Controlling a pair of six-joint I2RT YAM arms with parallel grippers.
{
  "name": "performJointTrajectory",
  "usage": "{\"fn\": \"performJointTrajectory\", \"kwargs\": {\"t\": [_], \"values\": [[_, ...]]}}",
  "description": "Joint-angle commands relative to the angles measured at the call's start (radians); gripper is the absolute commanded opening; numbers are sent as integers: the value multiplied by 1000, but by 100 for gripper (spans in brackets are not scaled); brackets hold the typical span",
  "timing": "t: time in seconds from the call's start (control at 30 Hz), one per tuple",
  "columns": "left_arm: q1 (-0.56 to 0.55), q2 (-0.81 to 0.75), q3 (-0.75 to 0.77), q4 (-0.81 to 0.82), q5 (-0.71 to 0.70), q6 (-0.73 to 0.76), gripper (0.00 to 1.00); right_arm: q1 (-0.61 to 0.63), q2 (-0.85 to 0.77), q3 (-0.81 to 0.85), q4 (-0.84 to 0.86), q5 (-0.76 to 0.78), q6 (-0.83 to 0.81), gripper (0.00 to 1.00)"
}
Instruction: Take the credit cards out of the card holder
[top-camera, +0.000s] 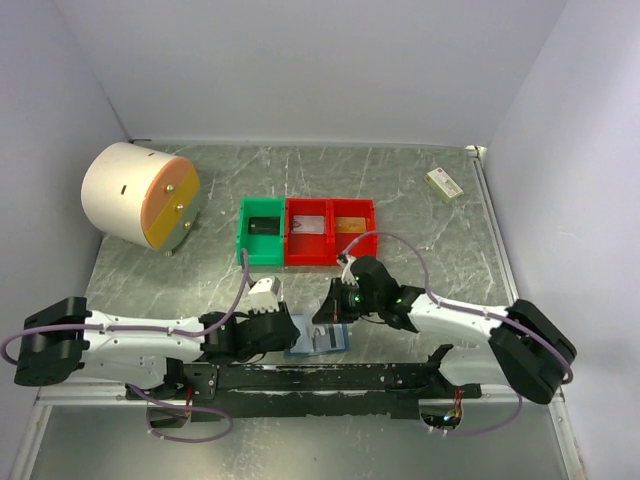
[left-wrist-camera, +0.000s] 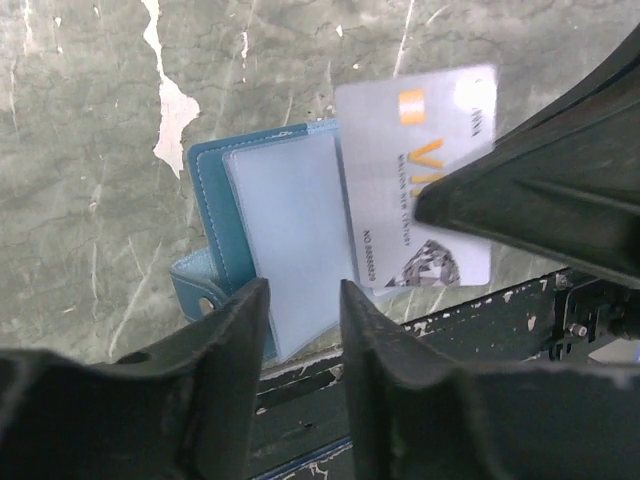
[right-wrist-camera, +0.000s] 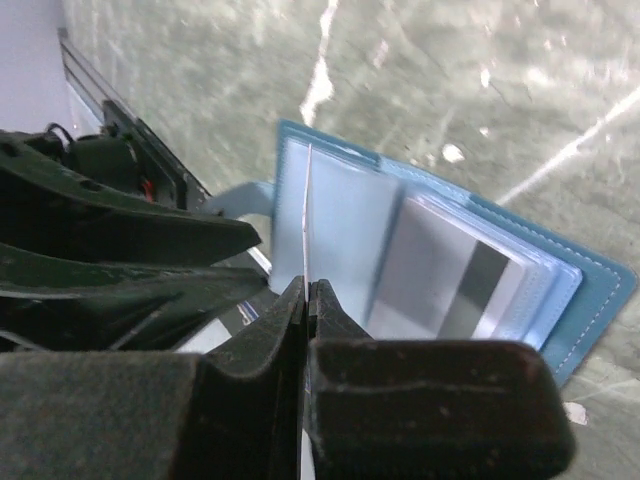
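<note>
Top external: grey marbled table (top-camera: 400, 180), white walls (top-camera: 300, 70); right claw (right-wrist-camera: 307, 295) clamped on credit card (left-wrist-camera: 410, 180); left claw (left-wrist-camera: 305, 300) apart.

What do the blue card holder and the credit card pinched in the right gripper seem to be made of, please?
The card holder: likely leather or imitation leather, matte blue, with stitching along its edge; its sleeves look like clear glossy plastic. The credit card: thin stiff plastic, judging by its straight edge and printed pale face.
</note>
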Motion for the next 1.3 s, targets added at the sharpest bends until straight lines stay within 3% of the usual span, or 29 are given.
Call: {"fn": "performJointTrajectory", "kwargs": {"t": [0.0, 0.3, 0.47, 0.53, 0.6, 0.67, 0.77, 0.87, 1.07, 1.27], "values": [[3, -48, 47, -34, -39, 65, 50, 3, -87, 77, -123, 88, -77, 0], [227, -125, 121, -147, 89, 235, 68, -9, -246, 195, -274, 389, -170, 0], [462, -184, 172, -212, 220, 381, 75, -15, -303, 269, -281, 602, -346, 0], [542, -205, 193, -226, 271, 436, 85, -31, -298, 312, -292, 643, -406, 0], [621, -213, 222, -238, 323, 496, 99, -74, -261, 369, -318, 624, -464, 0], [711, -199, 252, -259, 388, 553, 100, -168, -204, 426, -342, 522, -505, 0], [836, -159, 295, -279, 492, 649, 100, -354, -113, 479, -320, 250, -507, 0], [904, -129, 326, -281, 540, 718, 100, -409, -45, 508, -254, 93, -534, 0], [916, -131, 345, -290, 569, 851, 99, -389, 91, 618, -230, 55, -682, 0], [922, -176, 341, -291, 486, 925, 100, -185, 149, 651, -180, 315, -1053, 0]]}}
